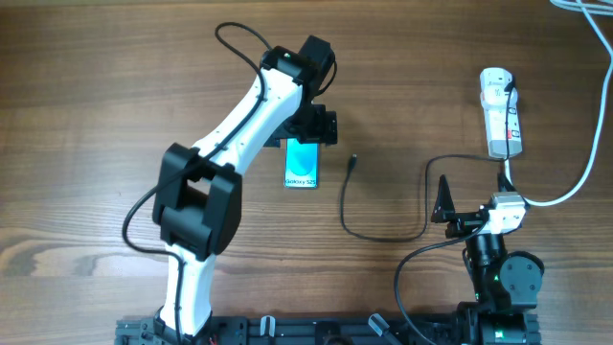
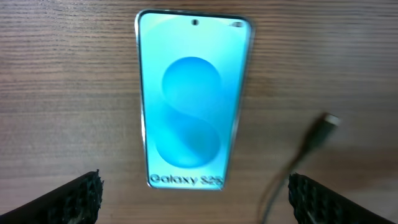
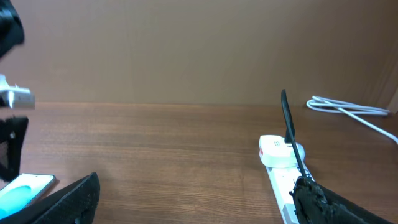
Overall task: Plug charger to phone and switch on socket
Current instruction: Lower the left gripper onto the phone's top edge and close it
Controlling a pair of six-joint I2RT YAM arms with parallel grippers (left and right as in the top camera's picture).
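The phone (image 1: 302, 165) lies flat on the wooden table, its cyan screen up and its dark text at the near end; it also shows in the left wrist view (image 2: 191, 99). My left gripper (image 1: 313, 126) is open and hovers above the phone's far end, empty (image 2: 194, 198). The charger, a thin black cable (image 1: 383, 235), curves across the table, and its connector tip (image 1: 353, 161) (image 2: 328, 121) lies just right of the phone. The socket (image 1: 500, 112) is a white power strip at the far right (image 3: 280, 168). My right gripper (image 1: 446, 206) is open and empty near the table's front.
A thicker white cable (image 1: 586, 163) runs from the top right corner round to the power strip. Black arm wires loop near the base rail (image 1: 287, 331) along the front edge.
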